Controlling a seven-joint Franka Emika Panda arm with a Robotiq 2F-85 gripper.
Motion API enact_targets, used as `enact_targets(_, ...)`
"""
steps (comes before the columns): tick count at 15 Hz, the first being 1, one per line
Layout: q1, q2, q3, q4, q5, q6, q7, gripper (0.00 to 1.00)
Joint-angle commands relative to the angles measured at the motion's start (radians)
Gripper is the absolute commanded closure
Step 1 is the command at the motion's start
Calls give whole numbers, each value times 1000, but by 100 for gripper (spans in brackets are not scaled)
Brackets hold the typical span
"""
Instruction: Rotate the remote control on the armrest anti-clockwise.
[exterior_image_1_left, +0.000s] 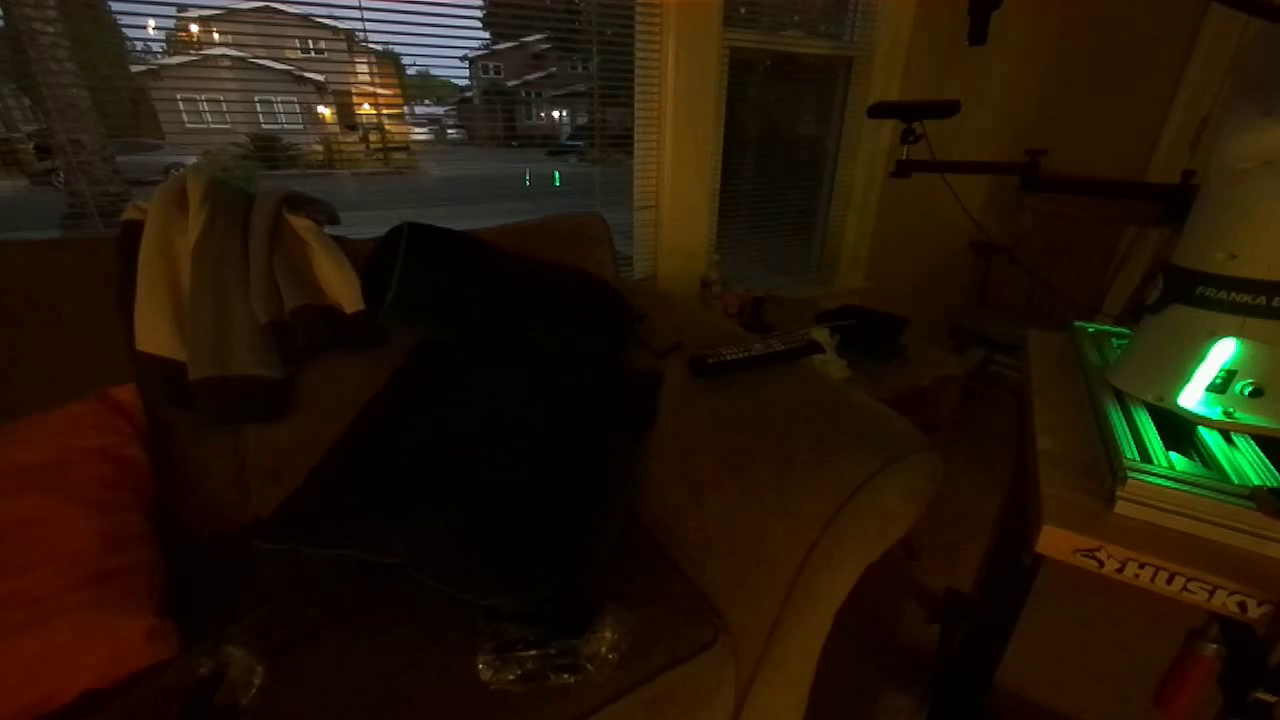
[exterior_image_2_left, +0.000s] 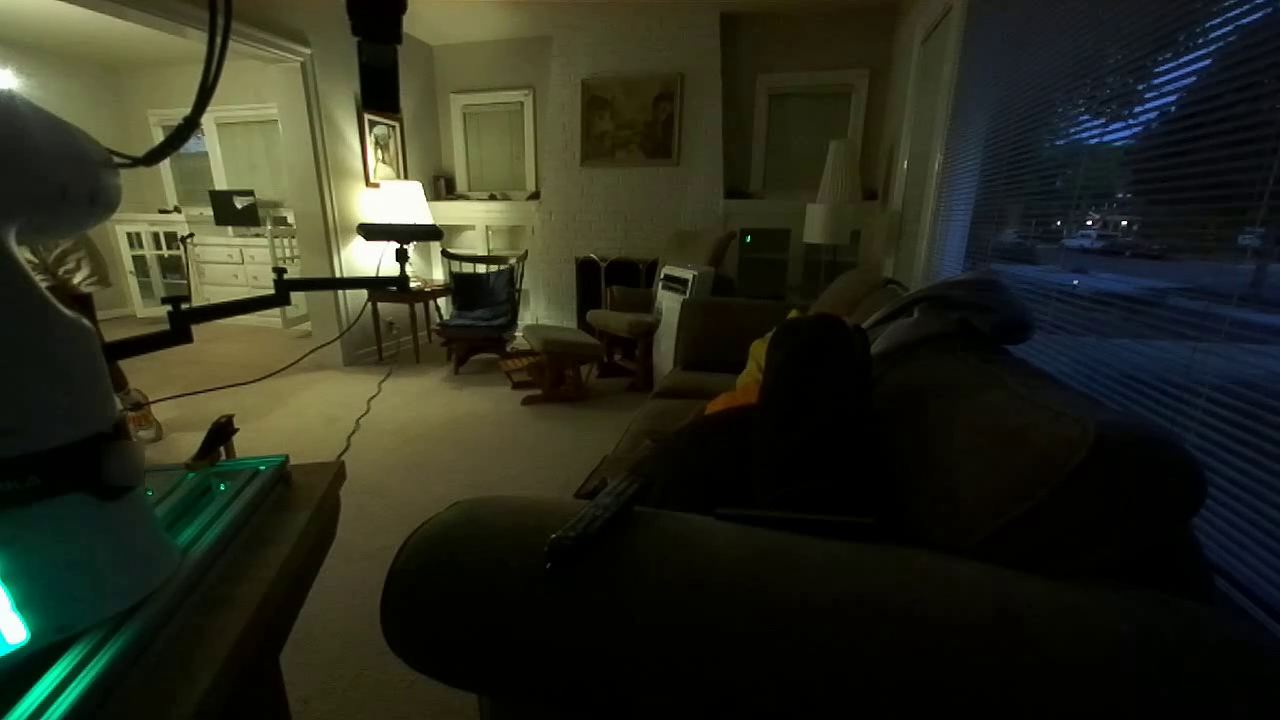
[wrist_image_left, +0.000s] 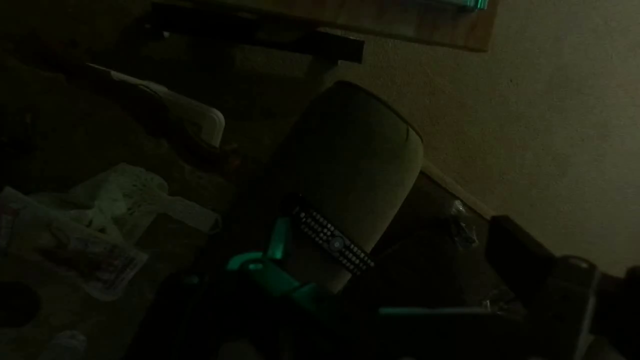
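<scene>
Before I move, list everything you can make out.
remote control: one, black, pale buttons, on near armrest
near armrest: one, brown, workbench side
sofa: one, brown, by window
cushion: one, orange, on sofa
dark fabric: count unclear, black, on sofa
draped cloth: count unclear, greyish-white, sofa back
wrappers: at least two, clear, sofa seat
packaging: count unclear, pale, left in wrist view
table lamp: one, white, side table
chairs: at least two, brown, across room
painting: one, brownish, brick wall
workbench: one, brown, under arm
arm: one, white, on workbench
gripper: one, dark, open, wrist view
</scene>
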Motion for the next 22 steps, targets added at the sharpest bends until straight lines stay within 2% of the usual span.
enact_targets(1, 24, 112, -1, -5, 31, 112, -78, 0)
enact_targets(4, 76, 218, 25, -24, 17, 319, -193, 0)
enact_targets(9, 143, 408, 105, -33, -14, 510, -335, 0)
enact_targets(14, 137, 577, 203, -64, -73, 749, -372, 0)
enact_targets(15, 132, 602, 210, -59, -70, 760, -367, 0)
enact_targets(16, 129, 555, 212, -59, -34, 710, -355, 0)
enact_targets(18, 125, 601, 223, -59, -36, 747, -354, 0)
enact_targets(22, 121, 609, 223, -57, -38, 751, -357, 0)
